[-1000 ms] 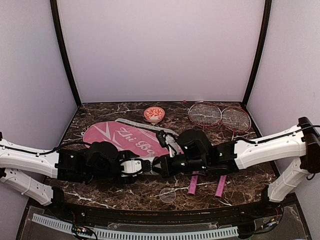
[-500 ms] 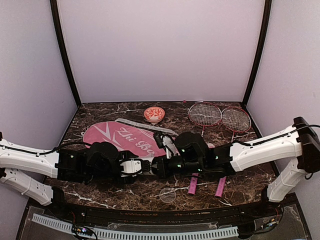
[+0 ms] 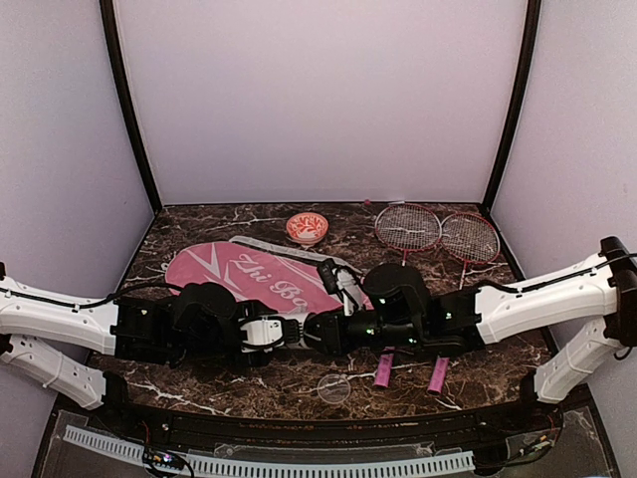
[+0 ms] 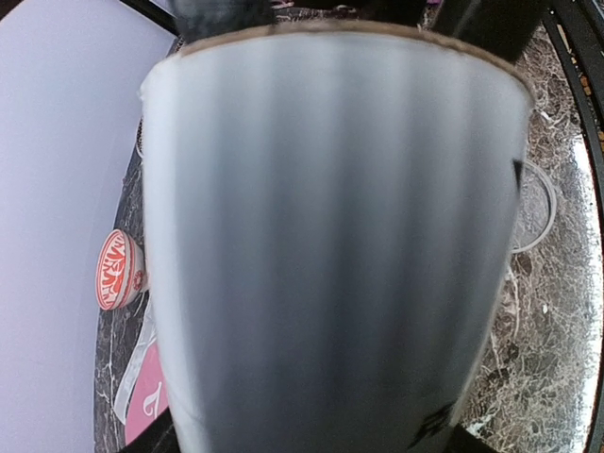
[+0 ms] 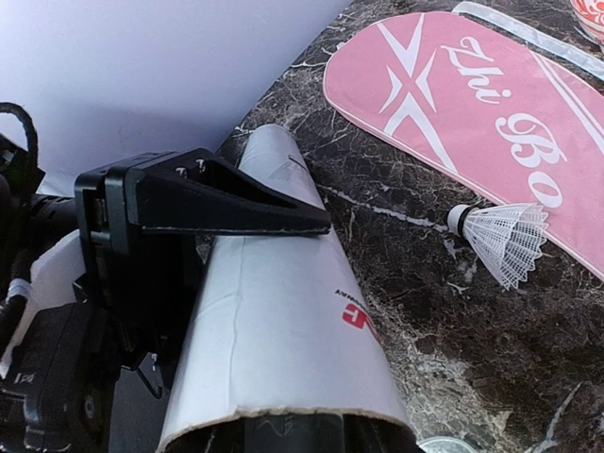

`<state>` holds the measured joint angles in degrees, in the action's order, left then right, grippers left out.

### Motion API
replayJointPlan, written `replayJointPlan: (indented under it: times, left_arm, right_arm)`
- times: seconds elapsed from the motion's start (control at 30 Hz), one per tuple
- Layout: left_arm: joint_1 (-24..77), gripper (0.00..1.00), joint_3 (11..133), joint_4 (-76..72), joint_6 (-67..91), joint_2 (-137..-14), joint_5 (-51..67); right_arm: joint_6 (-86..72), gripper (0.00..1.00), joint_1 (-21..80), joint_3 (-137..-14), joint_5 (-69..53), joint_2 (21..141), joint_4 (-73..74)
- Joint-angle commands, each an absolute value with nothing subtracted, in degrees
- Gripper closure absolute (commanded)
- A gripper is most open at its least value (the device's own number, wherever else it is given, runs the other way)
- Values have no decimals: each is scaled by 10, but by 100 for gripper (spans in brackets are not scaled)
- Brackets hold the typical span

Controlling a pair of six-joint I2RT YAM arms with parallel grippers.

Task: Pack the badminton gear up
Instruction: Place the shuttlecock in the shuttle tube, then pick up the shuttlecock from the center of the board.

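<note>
Tube (image 3: 286,331): one, white, lying level and low over the front middle of the surface (image 3: 189,234), which is dark brown marbled stone. The left pincer (image 3: 267,332) is clamped on it. The right pincer (image 3: 317,334) meets its other end, and that one is partly open, though I cannot tell whether it is moving. Both arms lie low and stretched inward, forearms nearly level, white links outside and black links at the middle. One pink oval cover (image 3: 244,271) with white script lies flat behind the left arm. Two rackets (image 3: 408,227) with round red frames and strung faces lie side by side at the far right, and their pink handles (image 3: 383,369) show near the right arm. One small red-and-white bowl (image 3: 307,228) stands at the back. One clear round disc (image 3: 333,388) lies at the front.

In the left wrist view, the tube (image 4: 330,255) fills the picture as a smooth white cylinder with a rough brown cardboard rim at its far end. The bowl (image 4: 117,271) is at the left, the disc (image 4: 536,206) at the right, and a corner of the cover (image 4: 149,408) is below.

In the right wrist view, the tube (image 5: 283,330) carries a red mark. A black finger (image 5: 236,203) of the left pincer lies pressed along its top. One white plastic shuttlecock (image 5: 500,241) lies on its side by the edge of the cover (image 5: 472,104).
</note>
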<state>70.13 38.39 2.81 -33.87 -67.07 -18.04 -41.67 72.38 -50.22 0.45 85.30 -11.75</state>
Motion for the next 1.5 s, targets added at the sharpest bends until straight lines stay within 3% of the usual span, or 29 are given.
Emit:
replayJointPlan:
  times: [0.0, 0.5, 0.63, 0.77, 0.97, 1.17, 1.47]
  left_arm:
    - [701, 34, 378, 5, -344, -668, -188]
    - [701, 35, 379, 5, -350, -678, -203]
    - [701, 35, 377, 5, -350, -678, -203]
    - [701, 34, 376, 4, -350, -675, -205]
    - [701, 34, 370, 3, -356, -667, -229]
    - [694, 33, 364, 5, -357, -646, -236]
    - [691, 33, 362, 11, -357, -641, -235]
  right_arm:
    - [-402, 61, 724, -488, 21, 813, -102]
    - [-402, 33, 709, -422, 69, 679, -36]
    - [-409, 22, 681, -407, 58, 644, -41]
    - [-434, 18, 633, -388, 33, 611, -38]
    - [-455, 16, 589, -395, 61, 605, 17]
    - [-484, 17, 546, -421, 55, 679, 67]
    - [-468, 33, 540, -468, -19, 823, 0]
